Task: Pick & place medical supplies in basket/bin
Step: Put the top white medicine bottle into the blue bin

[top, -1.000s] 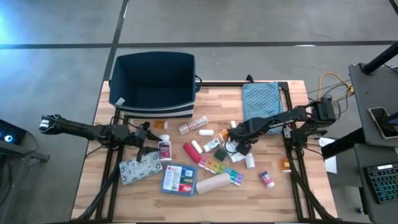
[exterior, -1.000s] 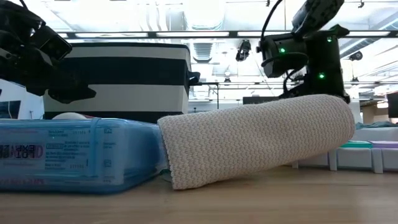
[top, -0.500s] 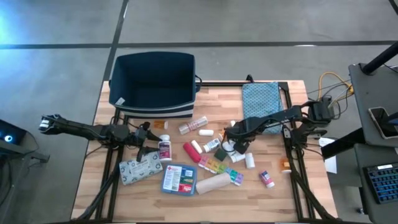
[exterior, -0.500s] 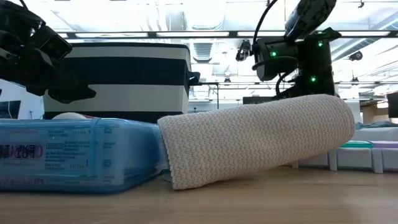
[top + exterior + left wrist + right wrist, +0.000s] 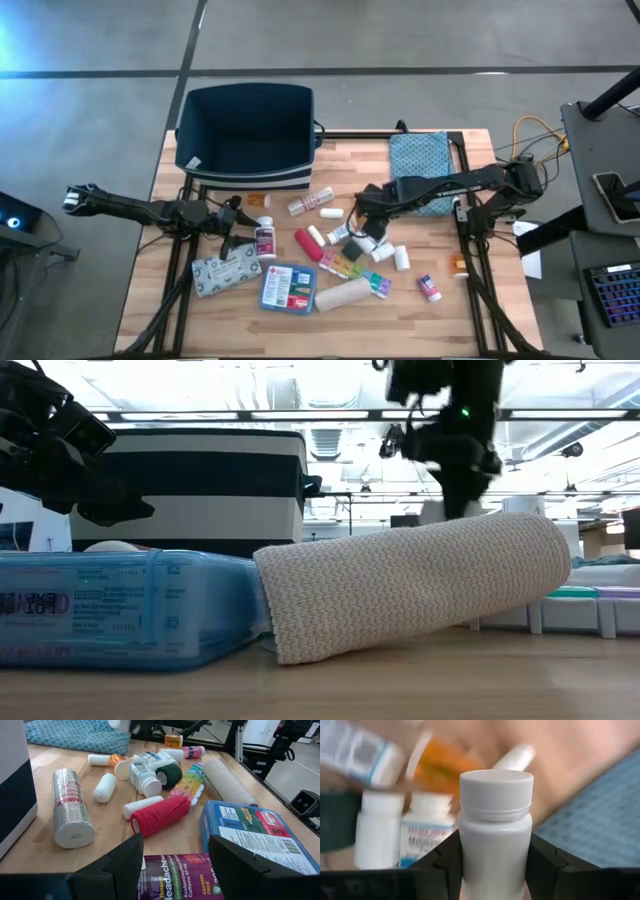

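The right pincer [image 5: 366, 212] pinched a white bottle [image 5: 495, 837] above the pile in the middle of the surface [image 5: 440, 320]. The bin [image 5: 248, 130] sat at 10 o'clock from the pile. The left pincer [image 5: 232, 228] was part open near a purple bottle [image 5: 172, 874].

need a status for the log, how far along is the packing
Barely started: the navy bin looks empty. In hand: the right gripper is shut on a white pill bottle, lifted over the pile. The left gripper hovers by a purple-labelled bottle. Everything else lies on the table.
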Available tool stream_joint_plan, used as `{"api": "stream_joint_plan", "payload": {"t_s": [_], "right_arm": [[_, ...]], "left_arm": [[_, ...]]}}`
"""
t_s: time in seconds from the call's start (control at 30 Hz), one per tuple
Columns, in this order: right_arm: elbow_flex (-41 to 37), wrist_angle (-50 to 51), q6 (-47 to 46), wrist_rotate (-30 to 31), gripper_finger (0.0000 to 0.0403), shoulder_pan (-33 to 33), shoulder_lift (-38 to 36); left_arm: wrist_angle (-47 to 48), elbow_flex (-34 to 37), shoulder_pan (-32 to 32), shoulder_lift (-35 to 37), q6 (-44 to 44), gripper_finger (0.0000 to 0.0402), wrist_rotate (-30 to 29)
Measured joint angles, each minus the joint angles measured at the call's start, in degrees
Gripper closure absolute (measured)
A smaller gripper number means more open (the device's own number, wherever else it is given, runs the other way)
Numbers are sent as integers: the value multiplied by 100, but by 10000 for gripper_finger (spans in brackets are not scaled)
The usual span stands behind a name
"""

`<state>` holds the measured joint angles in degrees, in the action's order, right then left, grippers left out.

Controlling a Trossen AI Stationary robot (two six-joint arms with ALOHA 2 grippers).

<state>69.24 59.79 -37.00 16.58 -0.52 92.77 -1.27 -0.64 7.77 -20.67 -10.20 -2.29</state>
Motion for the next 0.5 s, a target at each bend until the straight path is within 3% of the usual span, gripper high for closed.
{"api": "stream_joint_plan", "payload": {"t_s": [0.17, 0.3, 0.4, 0.5], "right_arm": [[894, -169, 81, 619, 248, 50, -92], [1846, -1560, 780, 978, 254, 320, -15], [2588, -2509, 1185, 782, 255, 804, 244], [3416, -2632, 1254, 205, 255, 1379, 751]], "left_arm": [[1, 0, 0, 2, -1, 197, -1], [0, 0, 1, 2, 1, 197, -1], [1, 0, 0, 2, -1, 197, -1], [-1, 0, 1, 4, 0, 197, -1]]}}
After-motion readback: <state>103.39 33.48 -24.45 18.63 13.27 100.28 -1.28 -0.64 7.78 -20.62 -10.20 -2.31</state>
